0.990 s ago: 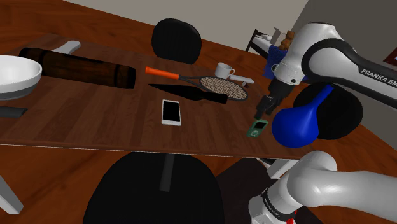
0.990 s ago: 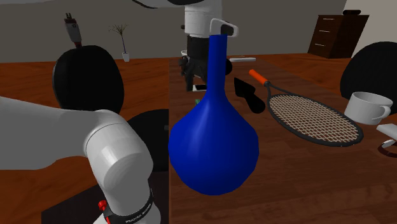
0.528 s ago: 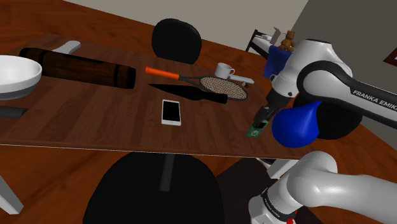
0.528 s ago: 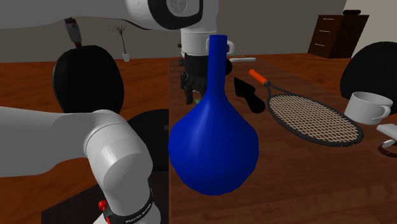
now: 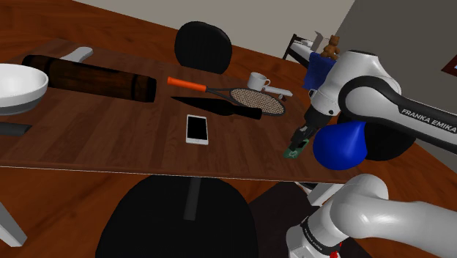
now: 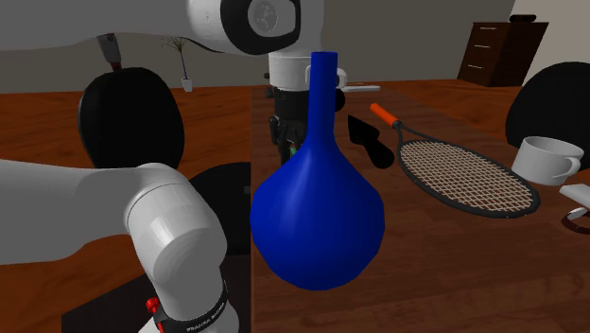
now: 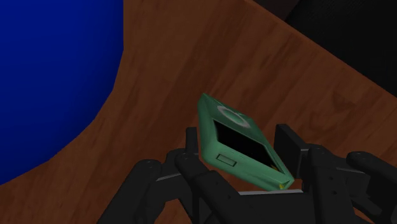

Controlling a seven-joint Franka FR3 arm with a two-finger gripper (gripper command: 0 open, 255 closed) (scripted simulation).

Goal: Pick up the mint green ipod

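Claw [image 5: 298, 141] has come down, now low over ipod [image 5: 293, 151]. Ipod lies on desk [image 5: 110, 124], just beside blue vase [image 5: 340, 143]. Claw open, one finger each side of ipod, not yet pinching. Nothing held. Reach looks done. Next job, I think: squeeze shut, then lift. Vase just beside claw too, easy to bump.
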